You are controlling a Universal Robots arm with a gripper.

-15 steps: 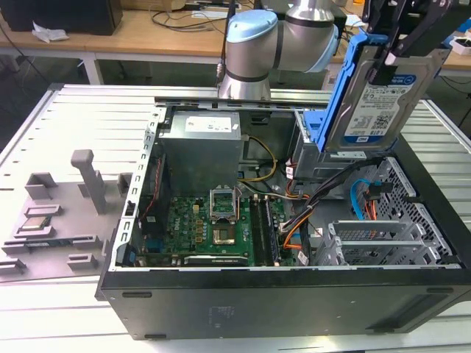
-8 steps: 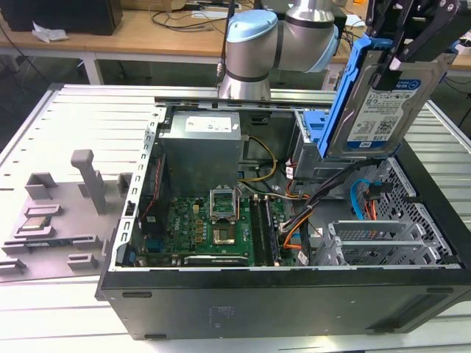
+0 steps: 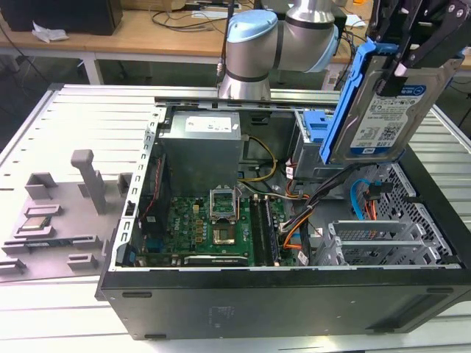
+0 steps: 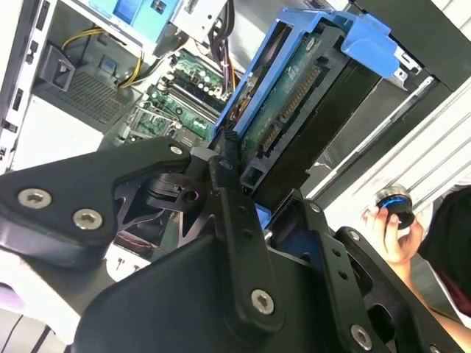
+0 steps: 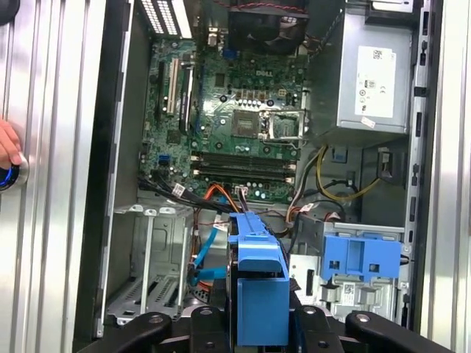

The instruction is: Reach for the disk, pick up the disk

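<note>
The claw (image 3: pixel 401 62) grips the disk (image 3: pixel 383 110) by its upper edge and holds it upright in the air above the open computer case (image 3: pixel 294 294), its black fingers (image 3: pixel 434 44) clamped on the drive from both sides. In the exterior view the disk hangs straight below the claw, label face turned outward, with its blue plastic bracket (image 3: pixel 346 95) running down the edge toward the exterior view's left. Below the claw and clear of the drive lies the case interior: the green motherboard (image 3: pixel 213 228), the silver power supply box (image 3: pixel 202 151) and loose orange and blue cables (image 3: pixel 364 202).

In the second wrist view the disk (image 4: pixel 309 118) stands just beyond the claw (image 4: pixel 246 195), its connector edge exposed and the blue bracket (image 4: pixel 368 40) wrapped round the far end; the black fingers (image 4: pixel 232 220) press against its near end. In the first wrist view the blue bracket (image 5: pixel 257 283) sits directly between the claw's black arms, the motherboard (image 5: pixel 243 125) well beyond it. A second blue bracket (image 5: pixel 360 257) rests inside the case beside the claw. A person's hand (image 4: pixel 390 232) holds a round knob at the table edge, well apart from the claw.
</note>
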